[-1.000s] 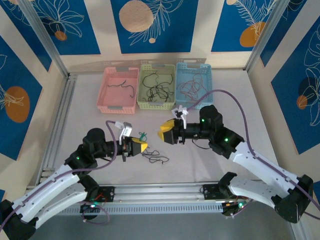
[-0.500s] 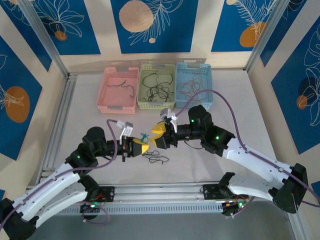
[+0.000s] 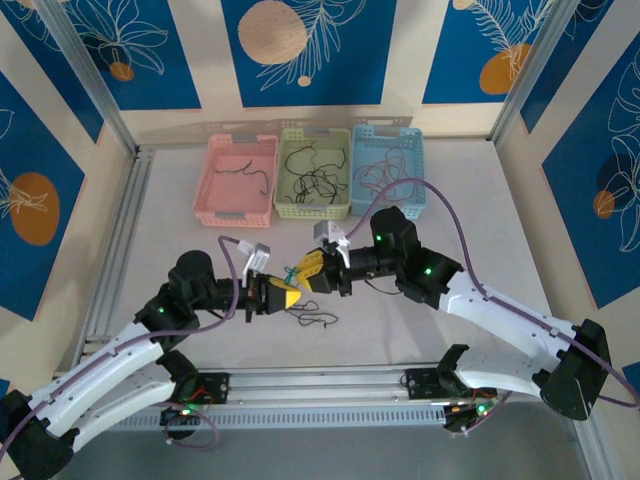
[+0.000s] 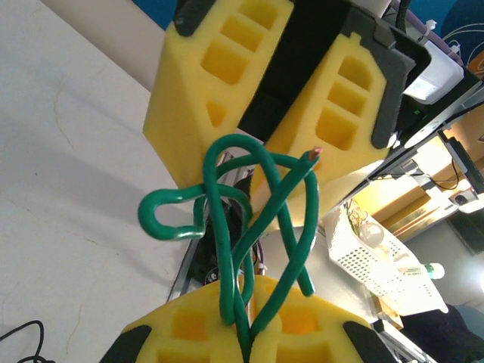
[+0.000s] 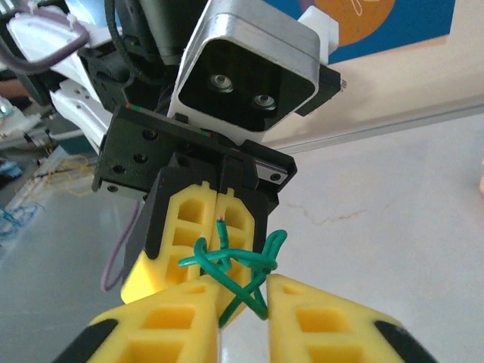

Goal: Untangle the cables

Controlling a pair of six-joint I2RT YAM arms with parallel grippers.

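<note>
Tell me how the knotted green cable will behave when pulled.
Probably springy, not limp: the green cable holds its loops unsupported beyond the left gripper pinching it. Likely very light, being so thin. Pulling may tighten it, since strands cross several times.

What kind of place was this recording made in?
Probably a robot test cell in a lab: aluminium frame, printed blue wall panels, and a pink basket, green basket and blue basket for sorting.

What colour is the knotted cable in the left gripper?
The cable is green, clearest in the left wrist view.
</note>
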